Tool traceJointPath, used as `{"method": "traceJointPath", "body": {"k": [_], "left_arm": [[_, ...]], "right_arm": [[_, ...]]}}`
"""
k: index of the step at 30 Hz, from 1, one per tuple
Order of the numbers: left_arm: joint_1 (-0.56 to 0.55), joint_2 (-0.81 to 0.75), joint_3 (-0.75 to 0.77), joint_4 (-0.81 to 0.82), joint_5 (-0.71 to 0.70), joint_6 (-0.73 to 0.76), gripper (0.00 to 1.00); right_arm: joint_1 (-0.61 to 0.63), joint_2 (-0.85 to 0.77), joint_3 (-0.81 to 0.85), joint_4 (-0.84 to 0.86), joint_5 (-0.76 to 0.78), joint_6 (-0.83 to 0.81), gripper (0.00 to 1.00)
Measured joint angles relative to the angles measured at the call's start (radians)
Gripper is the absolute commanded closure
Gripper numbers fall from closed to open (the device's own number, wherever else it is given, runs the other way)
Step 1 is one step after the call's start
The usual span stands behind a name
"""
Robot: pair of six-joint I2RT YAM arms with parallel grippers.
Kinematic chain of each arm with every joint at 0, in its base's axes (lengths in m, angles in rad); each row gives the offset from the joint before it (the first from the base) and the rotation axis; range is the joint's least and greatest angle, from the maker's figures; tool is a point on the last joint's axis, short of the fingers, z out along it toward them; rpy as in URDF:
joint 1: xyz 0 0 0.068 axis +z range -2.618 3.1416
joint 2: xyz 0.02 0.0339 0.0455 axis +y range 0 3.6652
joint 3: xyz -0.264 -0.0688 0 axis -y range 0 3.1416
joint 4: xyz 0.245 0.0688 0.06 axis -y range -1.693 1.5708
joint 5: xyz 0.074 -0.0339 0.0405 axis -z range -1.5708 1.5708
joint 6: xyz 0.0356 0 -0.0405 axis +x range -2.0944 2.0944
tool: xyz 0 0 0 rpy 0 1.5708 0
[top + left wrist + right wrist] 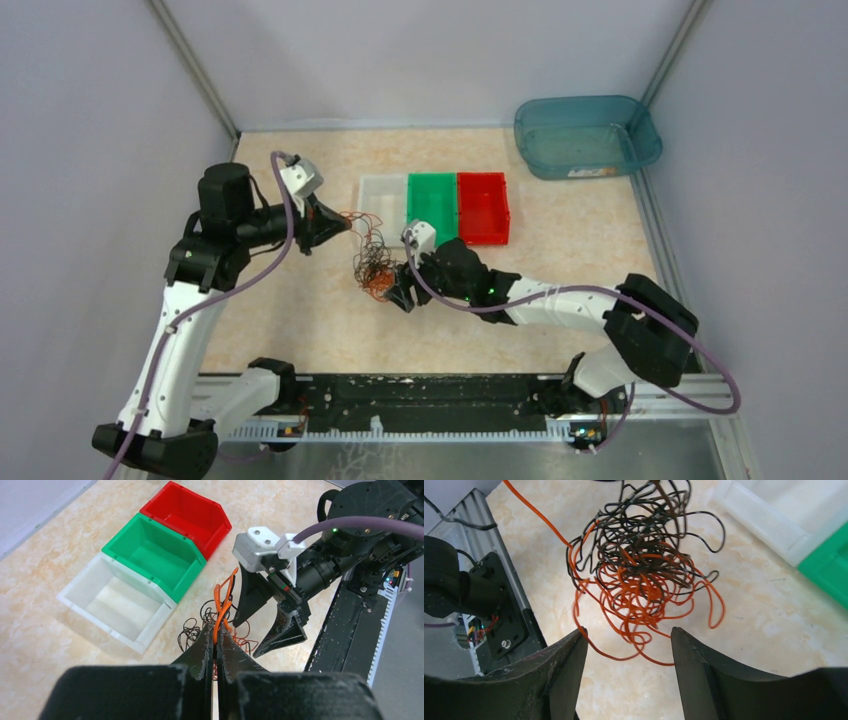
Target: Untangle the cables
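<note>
Right end effector (pixel 628 632), jaws spread, straddles the cables (pixel 644 565).

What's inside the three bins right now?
White bin, green bin and red bin show bare floors; the cables are outside. Near walls hide a strip of each floor.

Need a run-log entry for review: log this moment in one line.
left hand: shut on orange cable | right hand: open, facing cables | cables: one knotted clump

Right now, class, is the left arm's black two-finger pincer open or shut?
Shut: in the left wrist view the left pincer has its black fingers pressed together, pinching thin orange wire strands.
</note>
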State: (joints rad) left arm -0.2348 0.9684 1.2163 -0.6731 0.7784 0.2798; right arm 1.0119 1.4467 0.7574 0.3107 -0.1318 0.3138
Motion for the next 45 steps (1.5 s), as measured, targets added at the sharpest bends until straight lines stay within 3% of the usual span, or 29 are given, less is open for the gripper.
{"method": "traceJointPath", "body": {"k": [10,18,27,29,31,32,33,38,41,45], "left_arm": [[0.0,-0.015,-0.001,-0.02,0.022,0.016,0.96],[0.0,-0.016,-0.008,-0.073,0.057,0.073,0.95],[0.0,-0.016,-0.022,-0.095,0.083,0.096,0.95],[0.0,-0.016,-0.022,-0.1,0.087,0.1,0.95],[0.0,-0.016,-0.022,-0.112,0.088,0.102,0.94],[0.0,-0.016,-0.022,-0.117,0.089,0.103,0.91],[0.0,-0.016,-0.022,-0.119,0.089,0.104,0.8],[0.0,-0.016,-0.022,-0.119,0.09,0.104,0.26],[0.0,-0.019,-0.023,-0.119,0.091,0.094,0.16],[0.0,-0.04,-0.04,-0.117,0.104,0.087,0.14]], "right_arm": [[0.0,-0.211,-0.001,0.003,0.075,-0.063,0.38],[0.0,-0.207,0.15,-0.032,0.05,-0.113,0.47],[0.0,-0.119,0.262,-0.035,-0.027,-0.116,0.49],[0.0,-0.095,0.262,-0.034,-0.054,-0.111,0.61],[0.0,-0.071,0.264,-0.035,-0.075,-0.103,0.84],[0.0,-0.063,0.264,-0.035,-0.08,-0.099,0.96],[0.0,-0.061,0.264,-0.036,-0.082,-0.102,1.0],[0.0,-0.06,0.264,-0.039,-0.082,-0.085,1.0],[0.0,-0.065,0.264,-0.04,-0.082,-0.085,1.0],[0.0,-0.087,0.265,-0.05,-0.085,-0.084,1.0]]}}
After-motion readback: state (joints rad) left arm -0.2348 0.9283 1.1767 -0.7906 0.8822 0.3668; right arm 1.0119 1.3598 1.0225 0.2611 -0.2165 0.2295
